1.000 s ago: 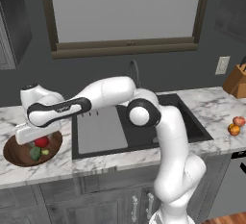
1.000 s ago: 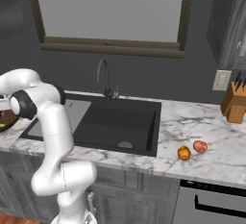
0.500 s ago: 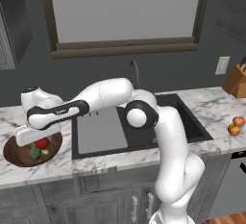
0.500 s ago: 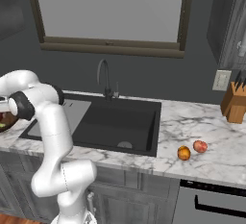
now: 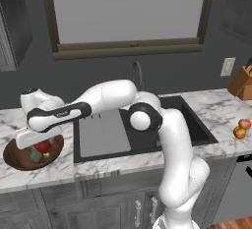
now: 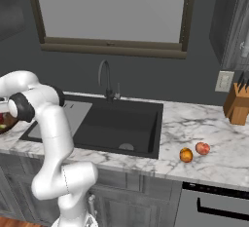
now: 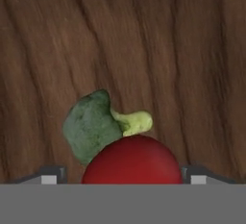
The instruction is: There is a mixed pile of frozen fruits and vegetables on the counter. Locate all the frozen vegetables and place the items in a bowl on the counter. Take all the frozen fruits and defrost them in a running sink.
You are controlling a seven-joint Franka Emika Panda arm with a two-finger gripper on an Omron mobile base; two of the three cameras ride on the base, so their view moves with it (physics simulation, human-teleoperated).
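Note:
My gripper (image 7: 125, 174) is down inside the dark wooden bowl (image 7: 144, 35), jaws open. The bright red round vegetable (image 7: 133, 160) lies on the wood between the fingertips (image 7: 53, 174), with a gap at its left side. Behind it lie the dark green lump (image 7: 91, 124) and the yellow-green piece (image 7: 137, 121). In the left base view the hand (image 5: 30, 137) hangs over the bowl (image 5: 15, 159) at the counter's left end. The two fruits, pinkish-red (image 6: 202, 148) and orange (image 6: 186, 155), sit on the marble counter (image 6: 219, 138) right of the black sink (image 6: 121, 126).
The curved faucet (image 6: 104, 77) stands behind the sink, and the pale ribbed panel (image 5: 101, 132) covers its left part. A wooden knife block (image 6: 237, 105) stands at the far right by the wall. My arm stretches across the panel toward the bowl.
The jaws have spread wider around the red round item, which now rests in the bowl. The arm has hardly moved.

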